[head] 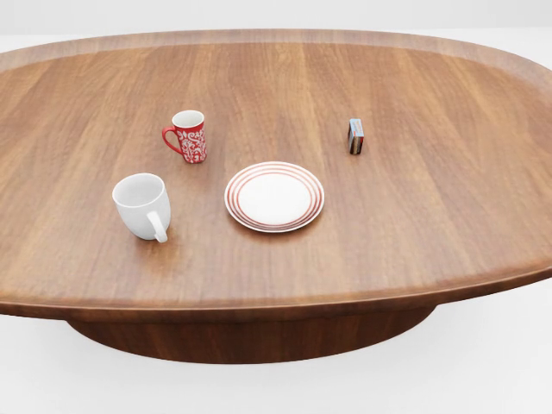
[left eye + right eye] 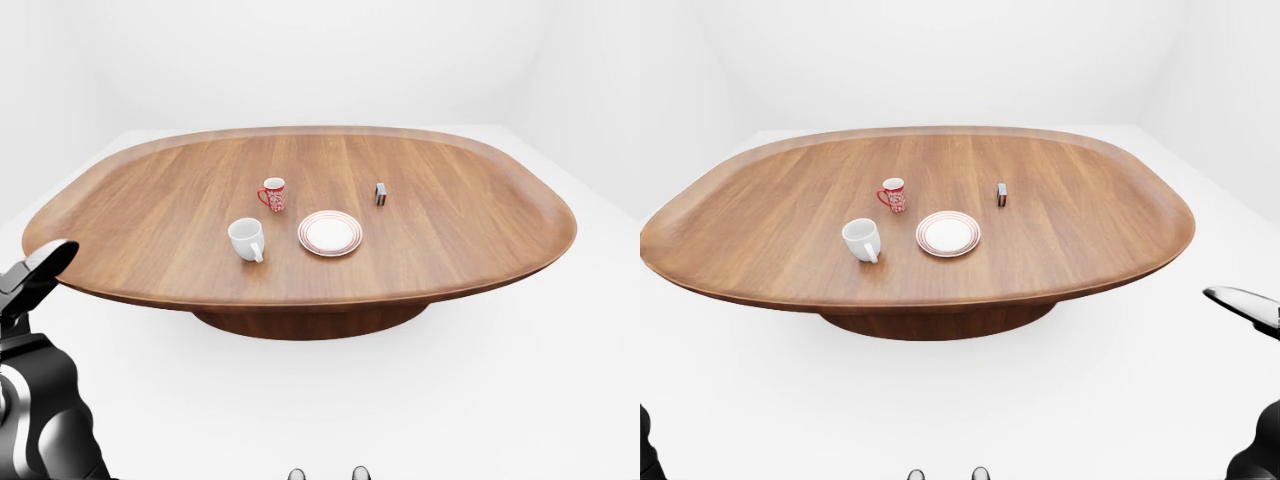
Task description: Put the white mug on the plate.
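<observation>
The white mug point(image 1: 142, 205) stands upright on the wooden table point(image 1: 414, 224), left of centre in the head view, its handle turned toward the bottom edge. To its right lies the white plate point(image 1: 274, 197) with red rings, nothing on it, a short gap between the two. Neither hand shows in the head view. My left hand point(image 2: 38, 270) pokes in at the far left of the left-eye view, fingers extended, overlapping the table rim. At the right edge of the right-eye view, my right hand point(image 2: 1243, 302) shows one stretched finger. Both hold nothing.
A red patterned mug point(image 1: 187, 136) stands above the white mug in the head view. A small box point(image 1: 355, 136) stands upright to the plate's upper right. White floor surrounds the oval table, and my feet point(image 2: 328, 474) show at the bottom.
</observation>
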{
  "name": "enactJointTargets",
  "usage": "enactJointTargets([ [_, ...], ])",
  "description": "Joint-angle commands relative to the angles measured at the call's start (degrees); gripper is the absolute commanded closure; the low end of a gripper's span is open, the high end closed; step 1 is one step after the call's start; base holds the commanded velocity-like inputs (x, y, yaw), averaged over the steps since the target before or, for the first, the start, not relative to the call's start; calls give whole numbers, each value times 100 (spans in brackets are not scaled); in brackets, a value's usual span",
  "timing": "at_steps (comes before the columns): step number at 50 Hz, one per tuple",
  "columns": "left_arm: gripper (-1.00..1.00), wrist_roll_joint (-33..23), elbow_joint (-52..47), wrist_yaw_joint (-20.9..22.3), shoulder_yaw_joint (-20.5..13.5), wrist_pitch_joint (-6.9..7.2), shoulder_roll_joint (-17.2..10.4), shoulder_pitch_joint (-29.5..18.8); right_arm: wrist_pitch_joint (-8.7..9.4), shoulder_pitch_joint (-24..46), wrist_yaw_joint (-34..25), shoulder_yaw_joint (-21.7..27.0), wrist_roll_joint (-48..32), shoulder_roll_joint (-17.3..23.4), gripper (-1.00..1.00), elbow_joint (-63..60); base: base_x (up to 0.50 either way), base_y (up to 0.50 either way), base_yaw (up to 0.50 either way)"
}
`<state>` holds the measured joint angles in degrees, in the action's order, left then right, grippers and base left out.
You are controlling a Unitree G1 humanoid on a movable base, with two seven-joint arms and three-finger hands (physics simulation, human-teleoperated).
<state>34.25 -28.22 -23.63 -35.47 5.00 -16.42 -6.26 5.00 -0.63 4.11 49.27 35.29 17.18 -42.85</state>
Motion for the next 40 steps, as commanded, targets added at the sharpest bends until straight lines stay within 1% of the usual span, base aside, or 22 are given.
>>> enactJointTargets([
  [1, -100, 590, -137, -629, -332, 0, -255, 21, 0, -108, 247, 664, 705, 329, -100, -200, 0, 0, 0],
  [4, -100, 636, -165, -637, -375, 0, -288, 24, 0, -115, 236, 631, 663, 308, -100, -180, 0, 0, 0],
  [7, -100, 605, -80, -610, -307, 0, -244, 18, 0, -115, 178, 568, 562, 286, -100, -135, 0, 0, 0],
  [10, -100, 660, -102, -620, -321, 0, -245, 36, 0, -152, 120, 574, 507, 223, -100, -136, 23, 0, 0],
  [40, -100, 814, -195, -637, -300, 0, -237, 63, 0, -153, 15, 571, 444, 171, -100, -188, 32, 0, 0],
])
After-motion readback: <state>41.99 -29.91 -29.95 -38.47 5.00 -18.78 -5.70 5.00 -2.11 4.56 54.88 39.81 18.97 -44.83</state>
